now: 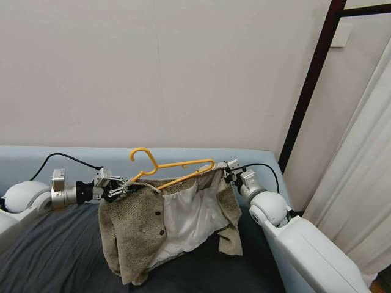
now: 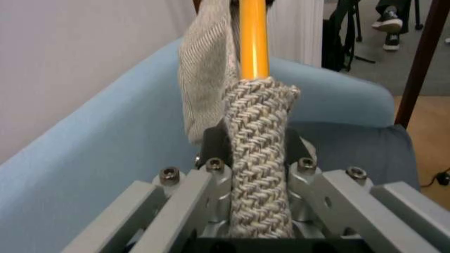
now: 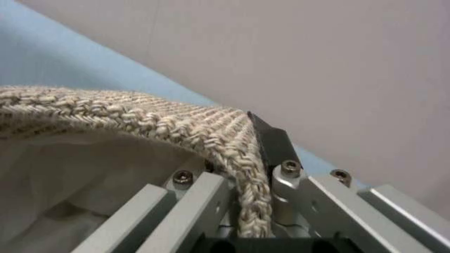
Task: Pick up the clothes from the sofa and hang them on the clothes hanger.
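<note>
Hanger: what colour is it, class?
Orange-yellow; the hanger shows best in the head view, partly inside the jacket.

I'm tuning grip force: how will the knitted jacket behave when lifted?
Probably floppy: the jacket sags in folds between the left tool and right tool. Its coarse weave likely grips well. It could slide along the smooth hanger.

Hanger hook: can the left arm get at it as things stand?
Probably not yet. The hook stands bare just above the left end effector, with nothing between them, but that end effector is shut on the jacket shoulder.
</note>
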{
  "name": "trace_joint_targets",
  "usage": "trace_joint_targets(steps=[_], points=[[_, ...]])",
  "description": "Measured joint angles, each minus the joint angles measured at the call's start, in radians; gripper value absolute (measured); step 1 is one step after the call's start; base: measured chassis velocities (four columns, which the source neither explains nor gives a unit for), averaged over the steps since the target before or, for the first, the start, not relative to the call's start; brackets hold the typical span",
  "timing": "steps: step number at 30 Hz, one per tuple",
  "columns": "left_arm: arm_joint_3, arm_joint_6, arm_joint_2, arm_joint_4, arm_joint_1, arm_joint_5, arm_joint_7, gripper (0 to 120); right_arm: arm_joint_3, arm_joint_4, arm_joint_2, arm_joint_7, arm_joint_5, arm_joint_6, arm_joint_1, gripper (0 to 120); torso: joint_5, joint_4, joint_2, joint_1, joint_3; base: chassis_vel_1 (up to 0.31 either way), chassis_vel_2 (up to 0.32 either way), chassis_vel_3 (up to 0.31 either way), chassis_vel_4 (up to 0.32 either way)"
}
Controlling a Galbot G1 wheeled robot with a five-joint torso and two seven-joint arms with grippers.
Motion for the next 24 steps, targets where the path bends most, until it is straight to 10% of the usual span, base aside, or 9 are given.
trace_joint_targets(steps=[24], points=[[0.057,0.045,-0.03,-0.009,-0.054,0.108,-0.203,7,0.049,0.263,-0.071,0.022,0.055,-0.157,-0.021,0,-0.0001,0.0,0.0,0.0,0.0,0.0,0.0,0.0,0.0]])
